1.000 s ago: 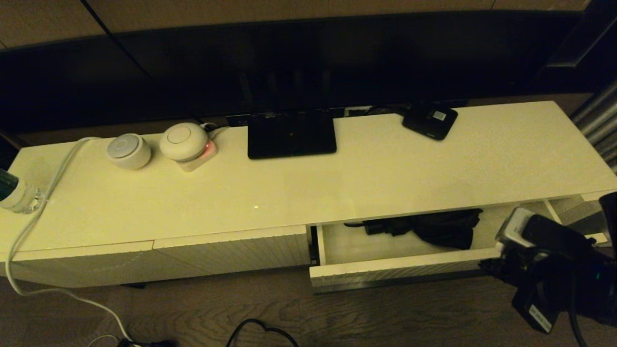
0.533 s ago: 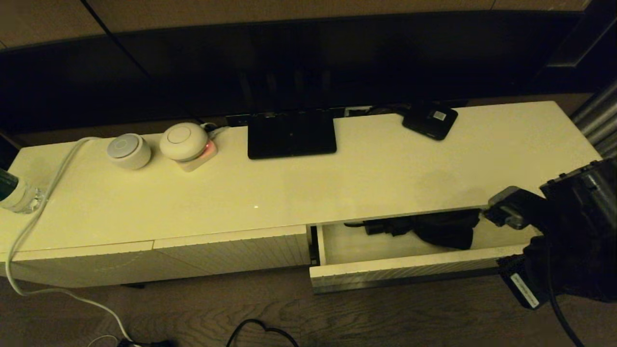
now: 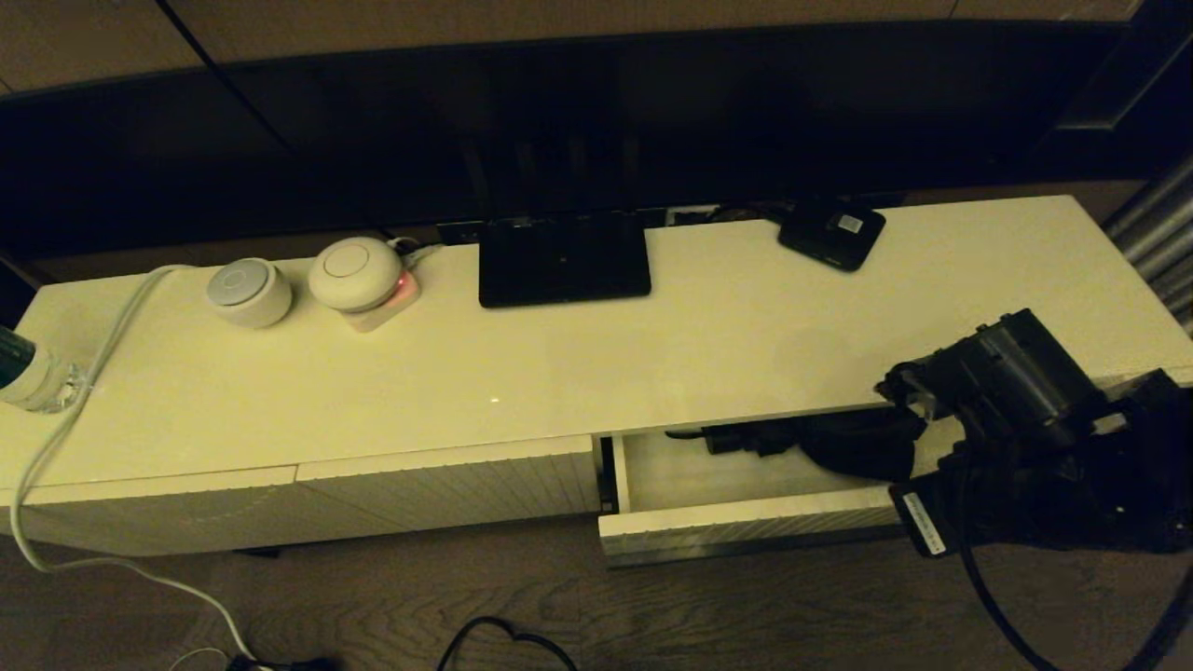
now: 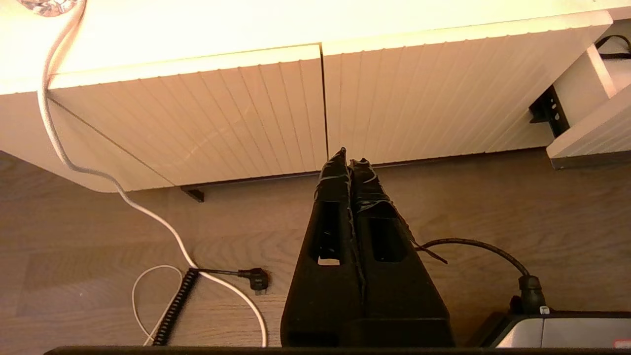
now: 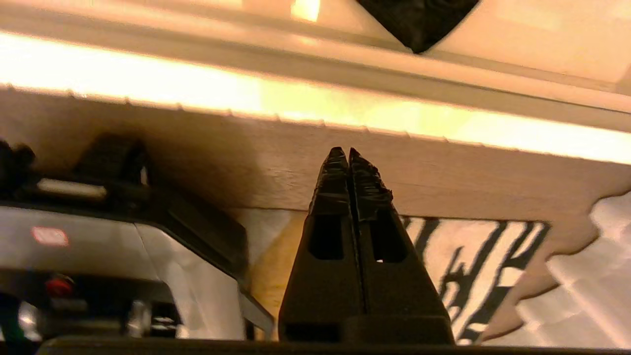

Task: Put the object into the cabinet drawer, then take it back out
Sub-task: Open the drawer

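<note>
The cabinet drawer stands pulled out under the right half of the cream cabinet top. The object, a black folding umbrella, lies inside along the drawer's back, handle to the left. My right arm hangs over the drawer's right end and hides that part. In the right wrist view my right gripper is shut and empty, its tips just outside the ribbed drawer front, with umbrella fabric beyond. My left gripper is shut and parked low before the closed ribbed fronts.
On the cabinet top stand two round white devices, a black stand plate, a small black box with a white label and a bottle. White and black cables lie on the wooden floor. A patterned rug lies below the drawer.
My right arm has come down a little and swung left, now over the drawer's right end. The drawer and umbrella have not moved.
</note>
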Available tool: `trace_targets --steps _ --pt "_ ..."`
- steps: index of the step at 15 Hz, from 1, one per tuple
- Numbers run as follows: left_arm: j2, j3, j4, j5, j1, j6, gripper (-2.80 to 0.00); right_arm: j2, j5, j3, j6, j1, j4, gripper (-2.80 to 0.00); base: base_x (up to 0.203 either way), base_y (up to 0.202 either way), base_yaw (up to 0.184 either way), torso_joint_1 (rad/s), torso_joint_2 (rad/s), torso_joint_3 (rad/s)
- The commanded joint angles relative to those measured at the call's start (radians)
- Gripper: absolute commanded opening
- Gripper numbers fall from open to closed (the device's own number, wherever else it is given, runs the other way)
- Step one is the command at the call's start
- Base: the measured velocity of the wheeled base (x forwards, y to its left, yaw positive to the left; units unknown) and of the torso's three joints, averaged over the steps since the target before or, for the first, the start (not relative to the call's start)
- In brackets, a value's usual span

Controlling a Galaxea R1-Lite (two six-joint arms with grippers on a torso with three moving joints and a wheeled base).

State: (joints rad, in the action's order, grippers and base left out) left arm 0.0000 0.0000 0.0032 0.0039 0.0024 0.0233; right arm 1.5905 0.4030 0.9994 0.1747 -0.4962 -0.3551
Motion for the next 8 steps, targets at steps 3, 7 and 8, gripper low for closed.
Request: trace_targets --steps 3,7,8 --pt "0.000 0.003 0.000 0.001 0.001 0.000 -2.80 0.126 0.006 0.118 0.134 0.007 -0.010 -2.80 0.000 0.000 0.000 0.000 0.00 0.000" --pt "0.000 0.003 0.000 0.001 0.001 0.000 -2.80 0.172 0.004 0.147 0.144 0.018 0.000 -2.80 0.000 0.000 0.000 0.000 0.00 0.000" --pt "0.000 0.003 0.000 0.001 0.001 0.000 -2.80 0.184 0.002 0.151 0.144 0.019 0.006 -2.80 0.000 0.000 0.000 0.000 0.00 0.000"
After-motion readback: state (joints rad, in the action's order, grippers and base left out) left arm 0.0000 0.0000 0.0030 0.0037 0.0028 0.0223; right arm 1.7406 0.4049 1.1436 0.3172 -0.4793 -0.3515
